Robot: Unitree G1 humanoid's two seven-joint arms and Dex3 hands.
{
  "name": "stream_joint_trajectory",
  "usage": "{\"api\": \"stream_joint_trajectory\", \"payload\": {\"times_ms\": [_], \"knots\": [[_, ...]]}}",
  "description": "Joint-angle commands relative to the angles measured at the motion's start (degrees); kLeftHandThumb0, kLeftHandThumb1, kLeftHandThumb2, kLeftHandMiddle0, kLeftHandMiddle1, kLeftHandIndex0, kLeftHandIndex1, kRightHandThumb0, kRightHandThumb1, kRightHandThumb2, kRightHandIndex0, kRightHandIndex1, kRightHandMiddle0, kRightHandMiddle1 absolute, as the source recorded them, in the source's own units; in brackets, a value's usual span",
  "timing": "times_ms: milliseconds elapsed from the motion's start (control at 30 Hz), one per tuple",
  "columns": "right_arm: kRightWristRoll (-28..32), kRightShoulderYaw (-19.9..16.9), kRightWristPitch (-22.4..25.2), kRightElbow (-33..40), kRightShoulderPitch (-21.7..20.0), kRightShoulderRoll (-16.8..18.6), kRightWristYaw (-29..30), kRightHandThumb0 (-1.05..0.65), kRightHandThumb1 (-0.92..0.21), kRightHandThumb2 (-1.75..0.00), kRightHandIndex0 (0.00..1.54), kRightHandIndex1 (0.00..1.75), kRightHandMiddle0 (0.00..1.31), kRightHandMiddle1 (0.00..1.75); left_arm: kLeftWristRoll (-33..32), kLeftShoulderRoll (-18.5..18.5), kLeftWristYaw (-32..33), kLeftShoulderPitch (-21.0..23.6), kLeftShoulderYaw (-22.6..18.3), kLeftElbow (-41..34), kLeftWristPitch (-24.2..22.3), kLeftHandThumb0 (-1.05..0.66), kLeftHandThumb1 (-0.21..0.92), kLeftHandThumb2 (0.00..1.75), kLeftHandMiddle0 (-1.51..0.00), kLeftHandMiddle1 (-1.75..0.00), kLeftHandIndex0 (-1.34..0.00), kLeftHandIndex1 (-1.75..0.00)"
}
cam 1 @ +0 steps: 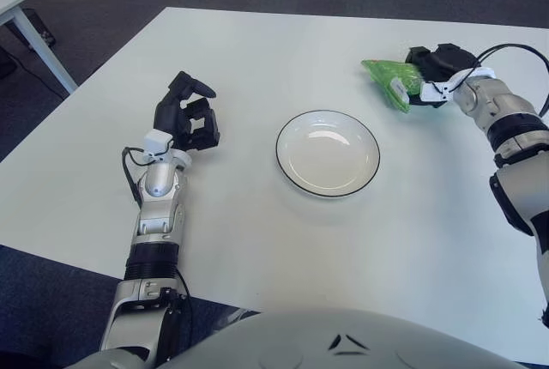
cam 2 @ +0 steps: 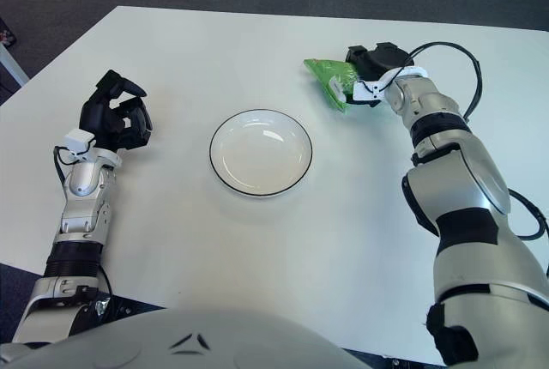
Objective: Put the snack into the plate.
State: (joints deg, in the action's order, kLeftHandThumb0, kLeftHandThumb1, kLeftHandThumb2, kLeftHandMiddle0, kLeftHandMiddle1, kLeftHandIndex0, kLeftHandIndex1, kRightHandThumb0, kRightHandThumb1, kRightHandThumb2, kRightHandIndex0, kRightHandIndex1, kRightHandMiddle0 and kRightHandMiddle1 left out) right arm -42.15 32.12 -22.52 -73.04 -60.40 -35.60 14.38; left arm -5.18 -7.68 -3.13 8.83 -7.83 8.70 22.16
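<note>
A green snack bag point(cam 1: 390, 80) rests tilted at the back right of the white table, held by my right hand point(cam 1: 431, 70), whose dark fingers are curled around its right end. The same green snack bag point(cam 2: 330, 80) and right hand point(cam 2: 371, 64) appear in the right eye view. A white plate point(cam 1: 327, 152) with a dark rim sits empty at the table's middle, to the front left of the bag. My left hand point(cam 1: 187, 114) shows to the left of the plate with its fingers curled, holding nothing.
The white table point(cam 1: 257, 60) has its left edge running diagonally beside the left arm. A corner of another white table point(cam 1: 17, 17) stands on the dark carpet at far left. A black cable point(cam 1: 515, 47) loops over my right wrist.
</note>
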Motion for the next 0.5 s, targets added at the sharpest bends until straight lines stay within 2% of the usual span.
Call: {"api": "stream_joint_trajectory", "payload": {"times_ms": [0, 233, 467], "knots": [[2.91, -3.03, -1.88, 0.77, 4.68, 0.60, 2.43, 0.00, -0.03, -1.51, 0.87, 1.33, 0.76, 1.74, 0.76, 5.10, 1.44, -12.59, 1.38, 7.64, -0.12, -0.44, 0.44, 1.16, -1.09, -1.75, -0.52, -1.75], [2.36, -3.17, -1.81, -0.09, 5.02, 0.86, 5.95, 0.00, -0.01, -1.51, 0.94, 1.27, 0.74, 1.75, 1.11, 5.34, 2.07, -12.06, 1.44, 8.30, -0.02, -0.44, 0.44, 1.16, -1.10, -1.75, -0.51, -1.75], [2.99, -4.09, -3.25, 1.00, 4.46, 0.24, 7.23, 0.00, 0.03, -1.61, 0.93, 1.45, 0.70, 1.75, 0.75, 5.48, 1.73, -11.52, 1.65, 9.08, 0.29, -0.44, 0.43, 1.17, -1.11, -1.75, -0.52, -1.75]]}}
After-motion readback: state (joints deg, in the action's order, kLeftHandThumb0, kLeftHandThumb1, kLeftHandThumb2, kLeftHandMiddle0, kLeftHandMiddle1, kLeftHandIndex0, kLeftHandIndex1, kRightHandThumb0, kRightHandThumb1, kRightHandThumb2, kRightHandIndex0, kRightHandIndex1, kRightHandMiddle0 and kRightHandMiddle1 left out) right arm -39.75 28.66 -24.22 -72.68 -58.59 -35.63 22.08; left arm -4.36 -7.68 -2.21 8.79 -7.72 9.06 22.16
